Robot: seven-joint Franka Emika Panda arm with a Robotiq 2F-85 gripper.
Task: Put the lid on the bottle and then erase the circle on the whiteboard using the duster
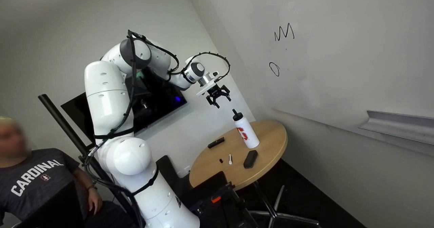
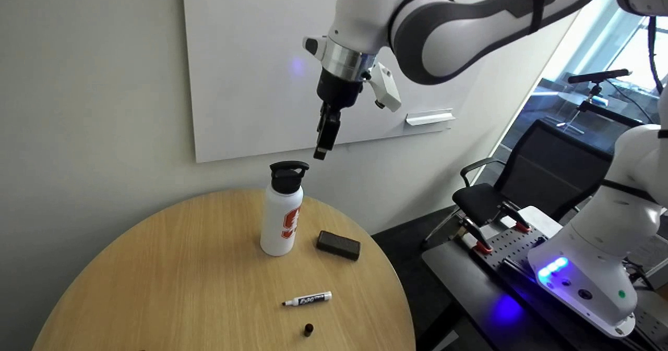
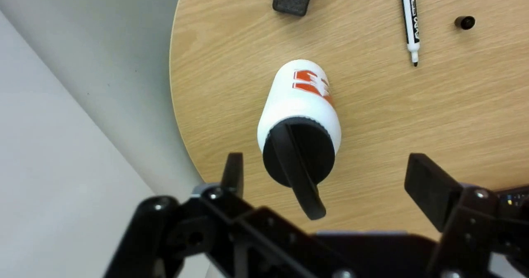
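A round, light-brown wooden table [image 2: 182, 267] carries a white cylindrical dry-erase marker [image 2: 313, 298] with a black label, lying flat, its dark tip bare. A small black cylindrical cap [image 2: 308, 330] sits near the marker, apart from it. In an exterior view, a slim black bar-shaped object [image 1: 216, 142] lies close to the table's edge; a wide dark flat screen [image 1: 159, 101], partly hidden, is set against the pale smooth wall [image 1: 84, 24]; and a seated person [image 1: 51, 184], face blurred, wears a dark grey fabric T-shirt [image 1: 37, 163] lettered CARDINAL. In an exterior view stands a black mesh-backed office chair [image 2: 553, 168].
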